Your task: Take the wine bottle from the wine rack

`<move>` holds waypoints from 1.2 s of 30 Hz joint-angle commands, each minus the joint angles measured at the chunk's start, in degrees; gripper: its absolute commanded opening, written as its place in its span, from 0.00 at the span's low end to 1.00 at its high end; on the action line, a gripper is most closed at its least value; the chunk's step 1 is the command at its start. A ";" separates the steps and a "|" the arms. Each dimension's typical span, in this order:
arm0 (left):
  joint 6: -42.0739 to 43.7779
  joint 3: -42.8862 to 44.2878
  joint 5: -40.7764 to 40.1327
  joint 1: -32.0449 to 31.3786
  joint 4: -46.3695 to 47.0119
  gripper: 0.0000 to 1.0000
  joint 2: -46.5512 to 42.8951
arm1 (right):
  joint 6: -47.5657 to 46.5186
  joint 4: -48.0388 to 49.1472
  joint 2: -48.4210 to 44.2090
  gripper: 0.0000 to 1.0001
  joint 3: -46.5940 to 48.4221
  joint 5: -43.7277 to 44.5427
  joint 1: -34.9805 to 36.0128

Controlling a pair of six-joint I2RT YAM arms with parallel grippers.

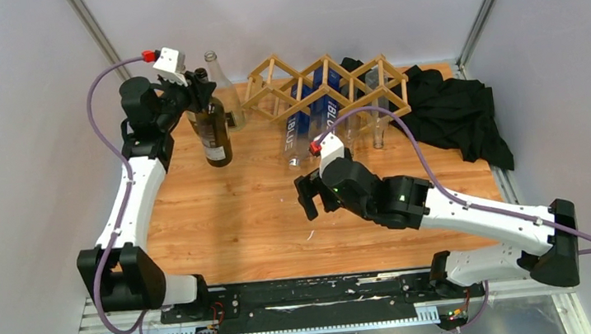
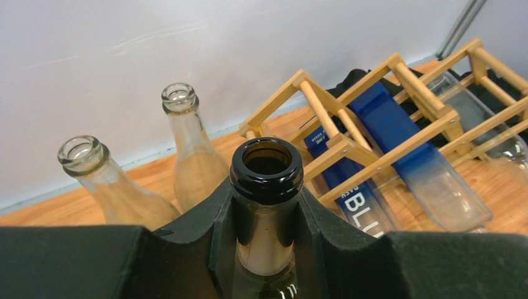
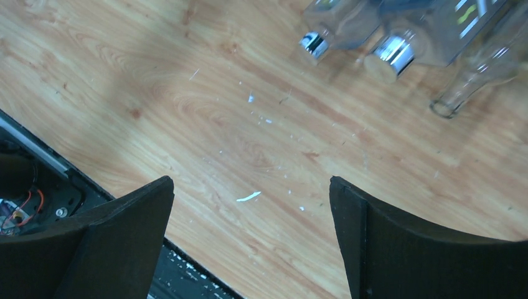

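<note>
On the far-left corner of the table (image 1: pixel 224 224), a smooth wood-grain board, two clear glass bottles (image 2: pixel 187 149) stand upright with open mouths, close beside each other. Just in front of them the wine bottle (image 1: pixel 213 134) is off the rack. It is dark brown glass with a pale label, a glossy black lip and no stopper. Its long axis is vertical and its mouth points up. The left gripper (image 1: pixel 200 92) is clamped on its neck, the matte black fingers (image 2: pixel 187 249) pressed against the glass on both sides. Whether the base rests on the board I cannot tell.

Along the far edge, right of centre, the wine rack (image 1: pixel 325 89) is a lattice of thin pale wooden slats forming diamond openings. It holds flat-sided clear bottles with blue labels (image 1: pixel 303 116), lying sloped with silver-capped necks towards the near edge. A plain clear bottle (image 1: pixel 378 121) to their right also has its open mouth down at the board.

Near the middle of the table the right gripper (image 1: pixel 319 204) hangs over bare wood with its black jaws wide apart and nothing between them.

At the far-right corner, partly behind the rack, lies a crumpled black cloth (image 1: pixel 456 113).
</note>
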 commanded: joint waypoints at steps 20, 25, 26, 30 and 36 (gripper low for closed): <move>1.97 -11.53 0.94 0.46 41.99 0.00 11.54 | -1.81 -6.73 9.58 1.00 20.51 -7.02 -26.23; 1.72 -15.73 1.85 0.64 49.00 0.00 12.84 | 1.20 -10.45 15.23 1.00 24.61 -6.75 -29.65; 1.72 -16.46 1.93 0.64 49.92 0.00 12.99 | 1.63 -10.86 16.03 1.00 25.04 -6.80 -29.91; 2.09 -17.49 2.45 2.33 52.29 0.00 13.52 | 3.34 -10.91 18.40 1.00 25.91 -8.69 -30.53; 2.17 -17.41 2.94 4.24 52.42 0.06 13.99 | 6.52 -11.64 22.24 1.00 27.00 -12.30 -32.20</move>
